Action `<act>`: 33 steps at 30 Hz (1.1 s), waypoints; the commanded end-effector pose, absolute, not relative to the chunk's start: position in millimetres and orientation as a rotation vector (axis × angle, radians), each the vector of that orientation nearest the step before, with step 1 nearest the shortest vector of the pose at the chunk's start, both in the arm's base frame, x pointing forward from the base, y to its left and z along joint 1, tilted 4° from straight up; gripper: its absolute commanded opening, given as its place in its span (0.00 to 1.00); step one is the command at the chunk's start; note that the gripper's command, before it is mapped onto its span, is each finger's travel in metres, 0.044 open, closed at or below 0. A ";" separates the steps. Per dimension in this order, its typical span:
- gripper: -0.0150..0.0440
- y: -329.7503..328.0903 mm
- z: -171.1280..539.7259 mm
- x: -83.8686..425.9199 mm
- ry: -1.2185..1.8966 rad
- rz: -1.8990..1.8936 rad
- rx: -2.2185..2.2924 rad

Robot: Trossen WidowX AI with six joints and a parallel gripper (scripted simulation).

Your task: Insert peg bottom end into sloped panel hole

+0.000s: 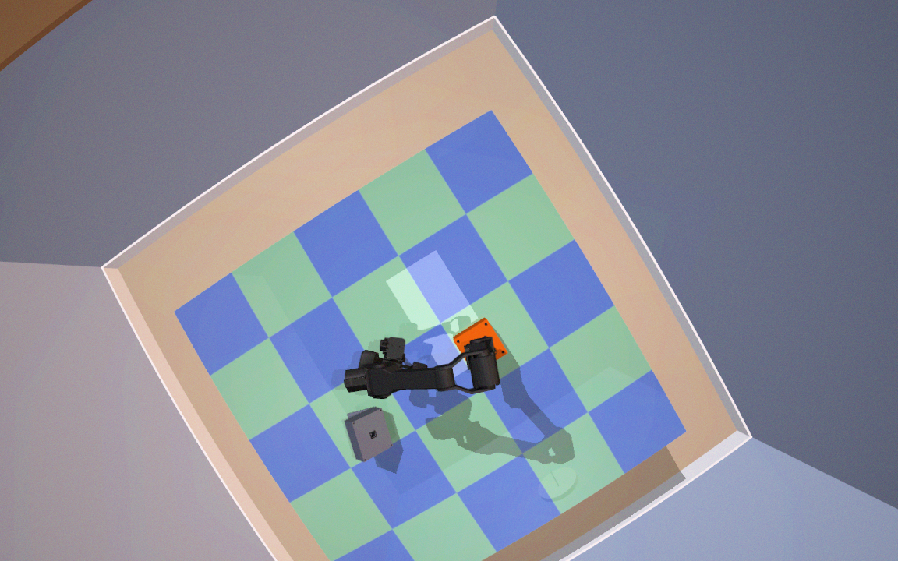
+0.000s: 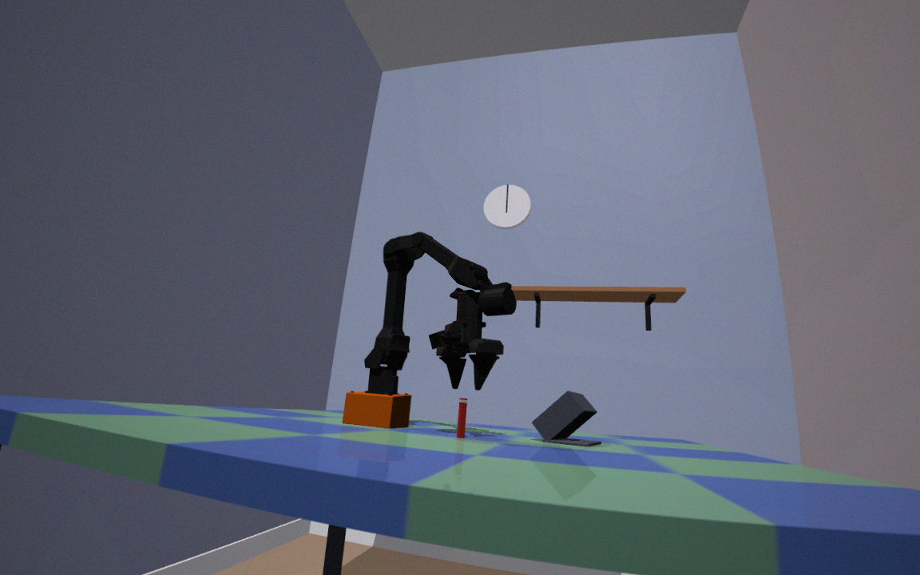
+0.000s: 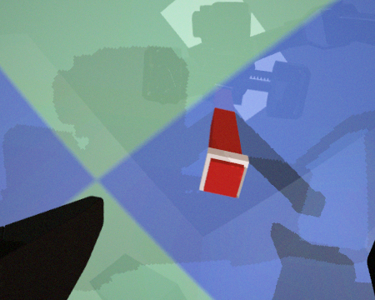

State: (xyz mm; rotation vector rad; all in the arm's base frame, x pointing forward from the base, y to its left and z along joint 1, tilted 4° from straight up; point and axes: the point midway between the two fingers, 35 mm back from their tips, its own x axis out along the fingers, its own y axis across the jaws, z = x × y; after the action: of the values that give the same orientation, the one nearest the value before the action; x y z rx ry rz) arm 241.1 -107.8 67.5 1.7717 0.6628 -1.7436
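Your gripper (image 1: 392,347) (image 2: 466,390) (image 3: 241,232) has its 2 fingers apart, nothing between them. The peg (image 2: 461,418) (image 3: 224,177) stands upright on the table (image 2: 549,493) (image 3: 146,208), below them. Risk: descending off-centre or misaligned with its flat sides, you could topple or twist it.

No legible text, label, brand, number or sign appears in the top, exterior or wrist view. The round white wall clock (image 2: 507,205), seen at twelve o'clock in the exterior view, bears no readable numerals; a dark line runs on its face from the centre toward twelve o'clock.
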 end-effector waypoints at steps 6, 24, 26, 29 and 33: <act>1.00 -116.5 69.3 240.5 0.564 -1.810 1.782; 1.00 -119.6 41.4 242.6 0.564 -1.811 1.782; 1.00 -119.9 38.2 242.6 0.564 -1.811 1.782; 1.00 -120.3 33.3 242.6 0.564 -1.811 1.782; 1.00 -120.8 26.8 242.4 0.564 -1.811 1.782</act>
State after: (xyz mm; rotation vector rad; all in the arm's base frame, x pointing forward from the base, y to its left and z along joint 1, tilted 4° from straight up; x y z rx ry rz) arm 243.9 -120.1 33.0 1.7934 0.5596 -1.8030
